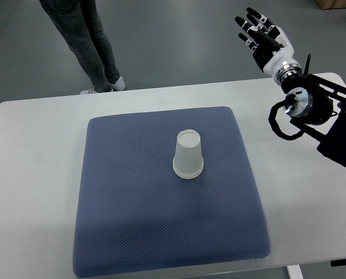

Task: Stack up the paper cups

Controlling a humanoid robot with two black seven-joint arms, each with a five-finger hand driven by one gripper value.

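Person (89,43): legs only, cut by the top edge; one shoe partly behind the bench (33,151) rim.
Bench: cut at the left, right and bottom edges; its middle hidden under the pad (132,232).
Pad: front left corner just above the bottom edge.
Cup (188,154): upside down; single or stacked cannot be told.
Right arm (330,116): cut by the right edge.

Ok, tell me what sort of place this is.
Probably a robotics lab or test room: a plain white table on a bare grey floor, a blue cushion mat bearing one upturned paper cup, the robot's right hand raised, and a person's legs nearby.
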